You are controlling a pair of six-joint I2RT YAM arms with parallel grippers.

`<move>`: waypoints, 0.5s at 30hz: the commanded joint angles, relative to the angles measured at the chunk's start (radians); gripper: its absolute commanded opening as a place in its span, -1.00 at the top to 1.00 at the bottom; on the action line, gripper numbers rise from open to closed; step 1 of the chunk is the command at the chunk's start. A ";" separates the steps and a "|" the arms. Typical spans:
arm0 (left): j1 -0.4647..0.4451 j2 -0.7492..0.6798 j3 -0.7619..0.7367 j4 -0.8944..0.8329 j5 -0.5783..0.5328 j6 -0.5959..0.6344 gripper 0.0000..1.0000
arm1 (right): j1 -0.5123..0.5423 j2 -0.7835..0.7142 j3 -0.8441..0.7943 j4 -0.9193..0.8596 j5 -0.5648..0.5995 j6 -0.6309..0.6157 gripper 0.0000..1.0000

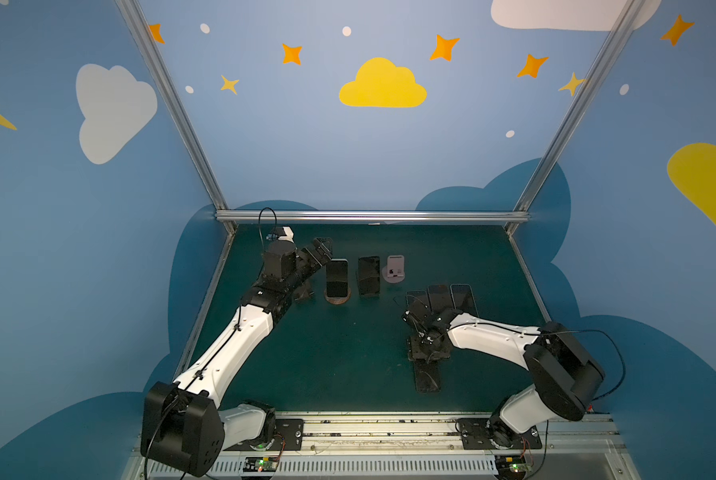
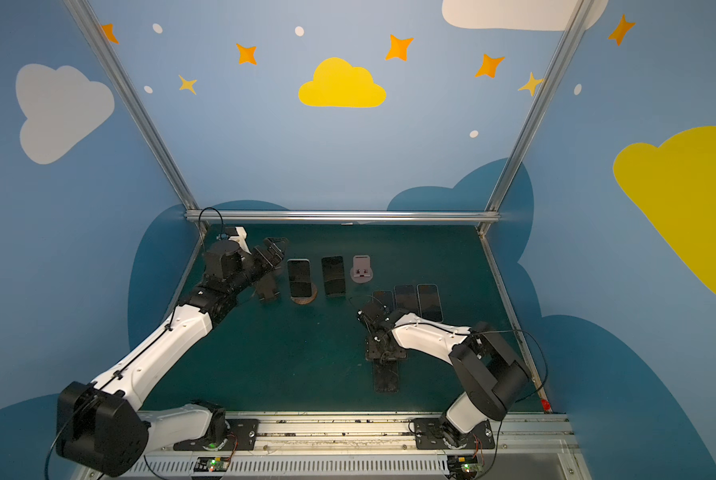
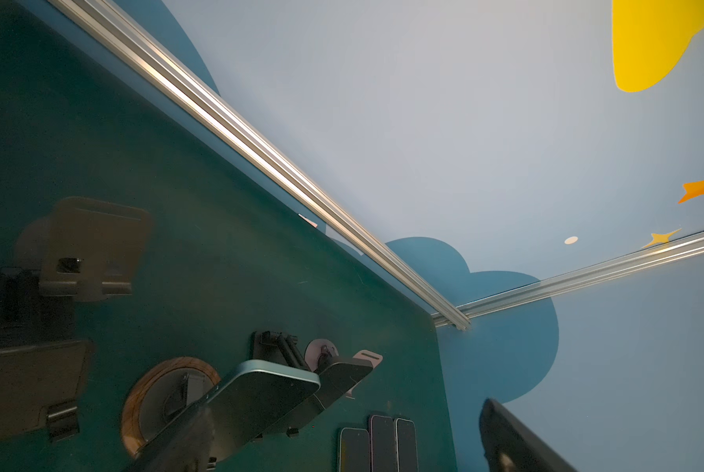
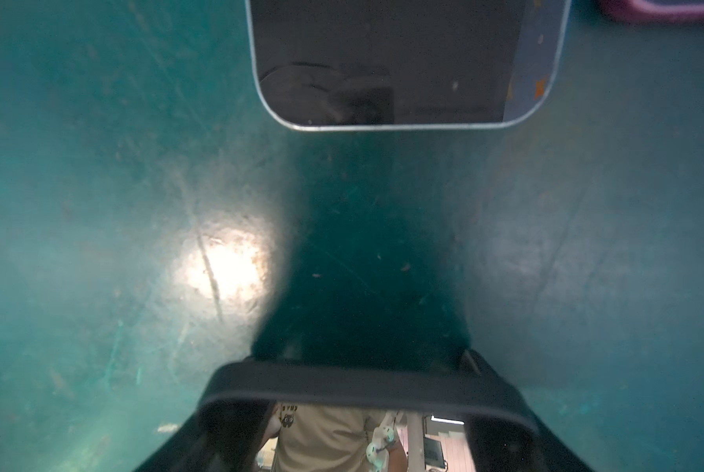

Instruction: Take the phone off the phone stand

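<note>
Findings on the green-matted table (image 1: 306, 374): the left gripper (image 1: 321, 258) is hovering at the upper left of the mat in both top views, its jaws standing wide and holding nothing. Just right of it, a dark-screened phone with a pale teal edge (image 1: 337, 277) is leaning upright on a round wooden-based stand (image 1: 339, 298); whether claw and phone are touching cannot be told. Next along the row, a black phone (image 1: 369, 275) is resting on a black jointed stand (image 3: 279, 345), and a bare pink plastic stand (image 1: 394, 270) is sitting beside that. Three flat phones (image 1: 439, 296) are lying side by side at centre right. At lower centre right the right gripper (image 1: 427, 356) is pointing down over the far end of a black-cased phone (image 1: 429, 380) that is lying flat on the mat; whether those jaws are gripping it or standing clear cannot be told.
</note>
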 commanded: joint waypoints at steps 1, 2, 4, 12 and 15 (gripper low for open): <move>-0.004 -0.007 0.010 -0.016 -0.012 0.005 -1.00 | 0.019 0.083 -0.087 -0.005 -0.120 0.026 -0.53; -0.004 -0.005 0.010 -0.015 -0.012 0.006 -1.00 | 0.021 0.081 -0.089 -0.010 -0.120 0.026 -0.53; -0.005 -0.006 0.008 -0.015 -0.013 0.006 -1.00 | 0.021 0.076 -0.092 -0.015 -0.134 0.016 -0.55; -0.010 -0.013 0.010 -0.015 -0.013 0.008 -1.00 | 0.019 0.084 -0.038 -0.055 -0.178 -0.041 -0.55; -0.010 -0.018 0.008 -0.015 -0.018 0.009 -1.00 | 0.018 0.115 -0.001 -0.077 -0.157 -0.061 -0.55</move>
